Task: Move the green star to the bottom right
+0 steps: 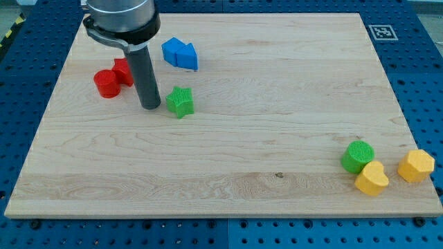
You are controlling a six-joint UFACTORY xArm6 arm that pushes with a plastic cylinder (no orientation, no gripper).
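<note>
Green star [180,102] sits upper-left on the wooden surface [228,159], just beside my tip [150,107], at its 3 o'clock. No hand fitted, bare rod, nothing held. Goal corner lies toward 4 o'clock; wide open wood between, but green cylinder [358,156] and two yellow blocks [372,179] crowd that corner.

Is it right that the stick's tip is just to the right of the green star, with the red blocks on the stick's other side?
Not quite. In the camera view my tip sits just to the left of the green star, not to its right. The rest holds: the red blocks lie on the tip's other side, toward the view's left.
</note>
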